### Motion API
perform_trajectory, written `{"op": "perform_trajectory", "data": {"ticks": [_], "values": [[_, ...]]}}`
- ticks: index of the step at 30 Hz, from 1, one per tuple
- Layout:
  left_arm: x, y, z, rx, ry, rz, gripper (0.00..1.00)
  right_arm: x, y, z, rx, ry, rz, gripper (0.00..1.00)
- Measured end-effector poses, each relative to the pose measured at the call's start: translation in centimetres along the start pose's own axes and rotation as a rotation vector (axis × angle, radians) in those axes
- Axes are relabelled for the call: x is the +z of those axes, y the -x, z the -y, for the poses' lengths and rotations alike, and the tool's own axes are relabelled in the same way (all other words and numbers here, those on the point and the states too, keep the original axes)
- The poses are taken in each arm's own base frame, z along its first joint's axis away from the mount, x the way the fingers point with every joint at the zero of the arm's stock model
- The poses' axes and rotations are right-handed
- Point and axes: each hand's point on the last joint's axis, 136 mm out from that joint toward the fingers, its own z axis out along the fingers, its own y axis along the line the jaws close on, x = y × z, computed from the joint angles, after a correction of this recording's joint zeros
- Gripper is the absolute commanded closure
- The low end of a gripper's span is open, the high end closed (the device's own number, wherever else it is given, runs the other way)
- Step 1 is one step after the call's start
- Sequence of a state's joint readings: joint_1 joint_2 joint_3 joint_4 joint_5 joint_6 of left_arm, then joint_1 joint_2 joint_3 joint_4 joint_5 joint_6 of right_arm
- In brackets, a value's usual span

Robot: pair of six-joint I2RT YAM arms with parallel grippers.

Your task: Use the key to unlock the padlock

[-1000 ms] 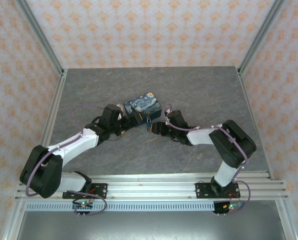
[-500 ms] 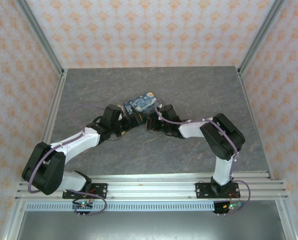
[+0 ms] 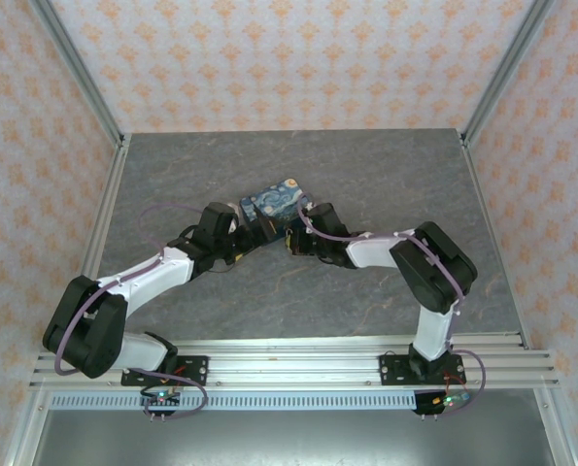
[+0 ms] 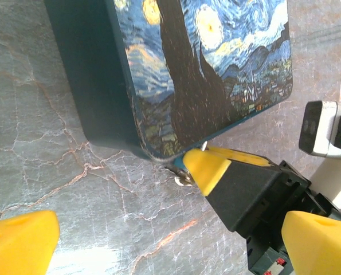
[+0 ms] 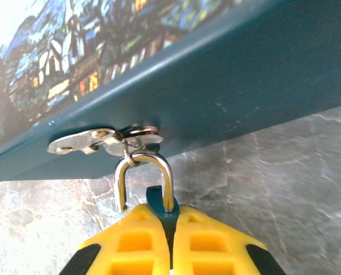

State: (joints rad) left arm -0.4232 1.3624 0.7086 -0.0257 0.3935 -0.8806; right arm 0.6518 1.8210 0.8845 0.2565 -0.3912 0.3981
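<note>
The tiny teal padlock [image 5: 157, 197] hangs by its thin metal shackle [image 5: 144, 163] from the hasp ring on the front of the starry-night box [image 5: 216, 74]. My right gripper [image 5: 170, 215] is shut on the padlock's body. The shackle's right leg enters the body, while its left leg ends beside my left finger. In the top view my right gripper [image 3: 290, 239] is at the near side of the box [image 3: 277, 206]. My left gripper [image 4: 170, 246] stands open just left of the box corner [image 4: 204, 69], holding nothing. The key is out of view.
The box sits mid-table on the grey marbled surface [image 3: 366, 184]. One yellow finger [image 4: 207, 166] of the right gripper crosses the left wrist view close under the box corner. Patterned walls and metal posts [image 3: 80, 73] enclose the table.
My right arm reached in to the front of the box and its jaws closed on the padlock. The left arm stayed where it was, open.
</note>
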Motion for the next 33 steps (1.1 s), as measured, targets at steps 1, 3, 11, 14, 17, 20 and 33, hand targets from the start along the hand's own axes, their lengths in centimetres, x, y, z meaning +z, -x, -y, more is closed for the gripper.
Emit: {"op": "perform_trajectory", "data": {"ticks": [1, 3, 11, 14, 17, 20, 33], "values": [[0.0, 0.0, 0.0, 0.000, -0.001, -0.001, 0.00, -0.3, -0.2, 0.3, -0.004, -0.013, -0.005, 1.00], [0.0, -0.1, 0.0, 0.000, -0.003, -0.005, 0.00, -0.8, -0.6, 0.9, -0.007, -0.040, -0.018, 1.00], [0.0, -0.1, 0.3, 0.003, -0.009, -0.013, 0.00, -1.6, -1.0, 1.8, -0.018, -0.079, -0.033, 1.00], [0.0, 0.3, 0.8, 0.019, -0.004, -0.016, 0.00, -1.7, -1.0, 1.9, -0.016, -0.078, -0.031, 1.00], [0.0, 0.9, 1.6, 0.042, -0.004, -0.012, 0.00, -1.8, -1.1, 2.2, -0.009, -0.078, -0.027, 0.91], [0.1, 1.2, 1.9, 0.055, 0.000, -0.012, 0.00, -1.9, -1.1, 2.3, 0.003, -0.073, -0.018, 0.78], [1.2, 0.9, 1.0, 0.058, 0.041, -0.044, 0.00, -2.0, -2.0, 3.1, 0.023, -0.068, -0.011, 0.75]]}}
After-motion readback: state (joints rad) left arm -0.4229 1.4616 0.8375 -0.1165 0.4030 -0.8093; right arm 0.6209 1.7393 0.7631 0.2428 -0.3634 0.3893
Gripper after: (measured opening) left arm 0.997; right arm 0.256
